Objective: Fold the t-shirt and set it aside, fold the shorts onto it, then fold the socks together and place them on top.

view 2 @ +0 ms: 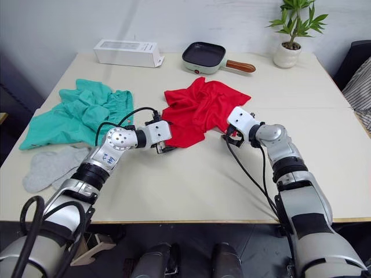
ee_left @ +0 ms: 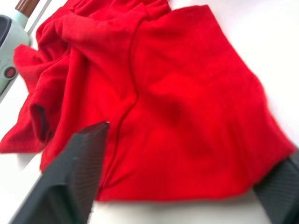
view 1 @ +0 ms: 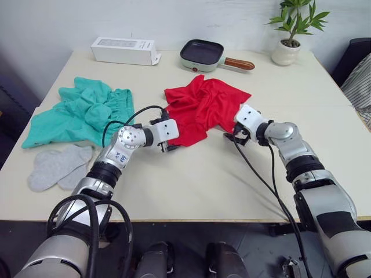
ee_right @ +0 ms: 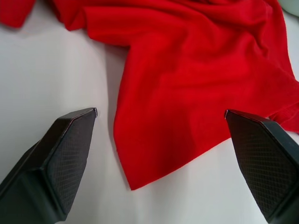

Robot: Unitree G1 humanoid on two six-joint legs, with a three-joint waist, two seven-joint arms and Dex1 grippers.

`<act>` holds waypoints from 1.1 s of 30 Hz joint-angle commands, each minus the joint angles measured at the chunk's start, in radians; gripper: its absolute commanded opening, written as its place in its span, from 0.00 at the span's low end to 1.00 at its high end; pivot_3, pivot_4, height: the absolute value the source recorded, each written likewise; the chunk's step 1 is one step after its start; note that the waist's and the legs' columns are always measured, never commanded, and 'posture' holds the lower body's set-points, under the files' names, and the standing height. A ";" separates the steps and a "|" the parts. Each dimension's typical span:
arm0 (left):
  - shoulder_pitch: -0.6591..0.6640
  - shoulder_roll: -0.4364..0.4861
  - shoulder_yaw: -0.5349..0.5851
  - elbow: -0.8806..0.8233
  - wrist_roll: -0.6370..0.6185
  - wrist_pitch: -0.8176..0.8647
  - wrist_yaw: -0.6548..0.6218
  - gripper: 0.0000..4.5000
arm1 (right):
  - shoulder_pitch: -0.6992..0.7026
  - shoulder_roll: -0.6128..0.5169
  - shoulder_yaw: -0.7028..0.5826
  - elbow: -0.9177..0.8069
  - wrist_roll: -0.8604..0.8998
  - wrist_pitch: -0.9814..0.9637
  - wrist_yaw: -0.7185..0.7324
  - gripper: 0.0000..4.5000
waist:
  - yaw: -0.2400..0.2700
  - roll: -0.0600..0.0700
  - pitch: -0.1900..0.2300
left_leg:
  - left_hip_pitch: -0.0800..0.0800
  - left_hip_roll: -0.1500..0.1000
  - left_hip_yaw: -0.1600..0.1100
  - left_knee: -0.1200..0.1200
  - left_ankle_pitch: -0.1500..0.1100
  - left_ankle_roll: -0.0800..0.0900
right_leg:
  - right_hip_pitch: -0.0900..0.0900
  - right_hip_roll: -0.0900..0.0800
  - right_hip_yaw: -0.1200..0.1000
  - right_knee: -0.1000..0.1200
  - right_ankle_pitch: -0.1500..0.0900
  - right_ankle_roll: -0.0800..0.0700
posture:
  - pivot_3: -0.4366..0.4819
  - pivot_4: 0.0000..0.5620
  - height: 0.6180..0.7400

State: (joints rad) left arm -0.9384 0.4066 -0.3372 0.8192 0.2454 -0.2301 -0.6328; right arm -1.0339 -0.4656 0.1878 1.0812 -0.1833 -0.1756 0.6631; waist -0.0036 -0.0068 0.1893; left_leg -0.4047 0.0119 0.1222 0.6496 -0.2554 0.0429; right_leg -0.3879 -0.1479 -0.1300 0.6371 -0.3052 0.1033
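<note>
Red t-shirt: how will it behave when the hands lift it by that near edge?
The t-shirt lies crumpled in soft folds, so it will probably drape and sag. It looks thin, likely light. Both the left hand and right hand are open at its edge; layers may slip apart.

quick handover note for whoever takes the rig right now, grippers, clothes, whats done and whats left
Left gripper: open at the near edge of the t-shirt.
Right gripper: open at the t-shirt's near right corner.
T-shirt lies crumpled mid-table; shorts bunched at far left; socks flat in front of them.
Done: nothing folded.
Left: fold the shirt, set it aside, then shorts, then socks on top.
</note>
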 commanded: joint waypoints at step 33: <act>0.441 0.235 0.249 -0.689 -0.439 0.124 -0.450 0.00 | 0.331 -0.370 -0.053 -0.608 0.102 0.179 0.402 0.01 | -0.025 0.000 0.000 | -0.008 0.001 -0.002 -0.003 -0.002 0.000 | -0.004 0.000 -0.002 -0.004 0.000 0.001 | 0.48 0.27 1.00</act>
State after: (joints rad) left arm -0.5094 0.6228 -0.1219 0.2212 -0.1388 -0.1425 -1.0565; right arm -0.7209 -0.8036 0.1718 0.5899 -0.1237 -0.0581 1.0075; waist -0.0283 -0.0070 0.1894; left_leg -0.4121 0.0141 0.1201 0.6470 -0.2581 0.0425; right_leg -0.3917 -0.1481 -0.1319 0.6321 -0.3047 0.1045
